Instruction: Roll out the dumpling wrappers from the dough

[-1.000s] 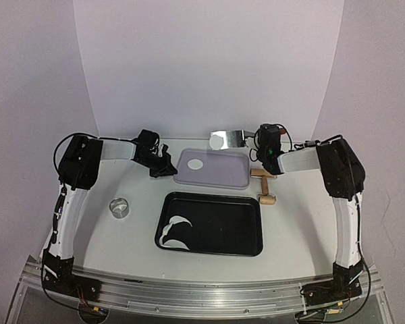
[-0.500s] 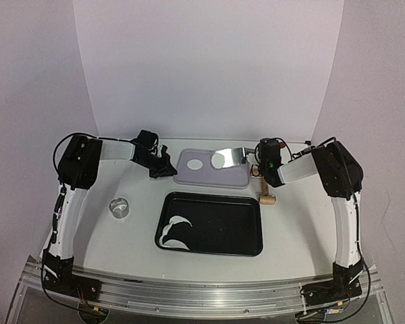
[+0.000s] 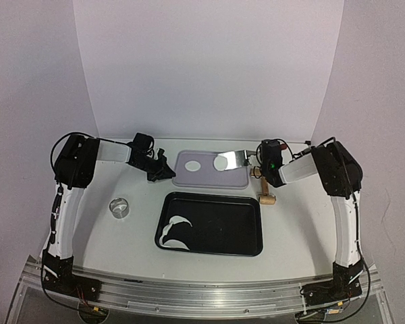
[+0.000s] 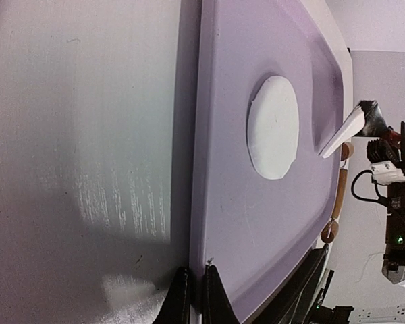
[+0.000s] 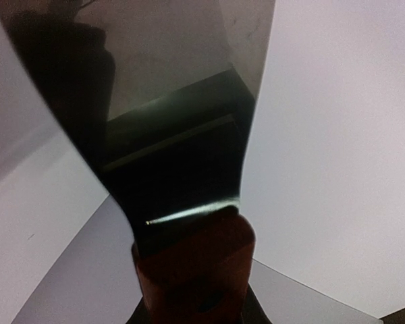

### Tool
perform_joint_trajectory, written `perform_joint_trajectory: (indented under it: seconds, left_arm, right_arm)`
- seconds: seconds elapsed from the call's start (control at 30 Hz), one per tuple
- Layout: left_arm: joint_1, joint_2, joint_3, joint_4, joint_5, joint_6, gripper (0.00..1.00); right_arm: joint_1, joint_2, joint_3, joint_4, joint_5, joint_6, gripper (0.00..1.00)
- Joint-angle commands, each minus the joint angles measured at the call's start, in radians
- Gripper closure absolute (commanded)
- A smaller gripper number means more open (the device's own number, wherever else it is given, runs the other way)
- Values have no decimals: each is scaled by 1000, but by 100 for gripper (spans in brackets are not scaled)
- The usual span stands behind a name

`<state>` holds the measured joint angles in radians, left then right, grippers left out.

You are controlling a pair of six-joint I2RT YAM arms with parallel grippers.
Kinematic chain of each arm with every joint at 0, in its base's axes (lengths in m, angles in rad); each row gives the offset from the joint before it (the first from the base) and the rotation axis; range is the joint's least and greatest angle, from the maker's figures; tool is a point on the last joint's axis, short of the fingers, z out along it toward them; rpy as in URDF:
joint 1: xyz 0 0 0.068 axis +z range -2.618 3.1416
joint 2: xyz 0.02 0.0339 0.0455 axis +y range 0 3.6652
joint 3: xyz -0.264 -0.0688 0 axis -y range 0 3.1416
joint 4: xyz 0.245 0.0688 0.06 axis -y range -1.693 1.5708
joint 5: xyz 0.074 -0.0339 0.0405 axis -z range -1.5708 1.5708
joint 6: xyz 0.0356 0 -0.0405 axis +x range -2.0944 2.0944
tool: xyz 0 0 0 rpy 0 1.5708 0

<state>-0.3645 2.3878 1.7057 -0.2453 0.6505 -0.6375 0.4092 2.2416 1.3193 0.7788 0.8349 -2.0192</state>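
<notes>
The left gripper point(image 3: 163, 171) sits at the left edge of the lavender tray point(image 3: 236, 179). In its wrist view the two dark fingers point(image 4: 182, 300) stand almost together, with only a slit between them. The tray's rim runs straight into that slit, so they look pinched on it.

One dumpling wrapper point(image 3: 194, 164) lies flat on the left half of that tray, a neat white disc well apart from those fingers.

Across the tray, the right gripper point(image 3: 262, 160) is clamped on the reddish-brown handle of a spatula point(image 3: 235, 157). Its wrist camera shows the handle filling the space between the jaws and the shiny blade reaching forward. A second wrapper point(image 3: 221, 161) rides on the blade over the tray's right half. The blade slopes down toward the tray. I cannot tell whether its tip touches the surface.

A wooden rolling pin point(image 3: 263, 187) lies on the table point(image 3: 297, 229) just right of the lavender tray, partly under the right wrist.

Nearer the arms is a black tray point(image 3: 219, 214), with curved strips of leftover dough point(image 3: 174, 231) in its left end.

A small metal ring point(image 3: 120, 207) stands alone on the table to the left of it.
</notes>
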Motion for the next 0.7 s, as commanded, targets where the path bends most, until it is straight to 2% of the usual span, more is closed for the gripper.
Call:
perform_joint_trajectory:
  seconds: [0.0,0.13,0.2,0.33,0.4,0.47,0.53,0.67]
  left_arm:
    - [1,34,-53,-116,14,-81,100]
    - [3,35,-54,-107,33,-94,100]
    - [6,31,-58,-105,38,-96,100]
    - [10,41,-59,-94,44,-104,100]
    - [10,46,-55,-90,49,-109,100]
    - [10,49,-39,-91,57,-103,100]
    - [10,46,-12,-99,54,-74,100]
    - [9,57,44,-115,28,-10,100]
  right_arm:
    - [-4,-32,115,106,28,-169,100]
    - [4,-31,-86,109,27,-183,100]
    - [3,-42,-44,118,32,-185,100]
    - [7,-57,176,118,36,-177,100]
    - [13,-58,114,119,38,-163,100]
    - [16,-34,-39,117,28,-181,100]
    - [21,-12,-83,130,35,-188,100]
    - [36,2,72,146,34,-185,100]
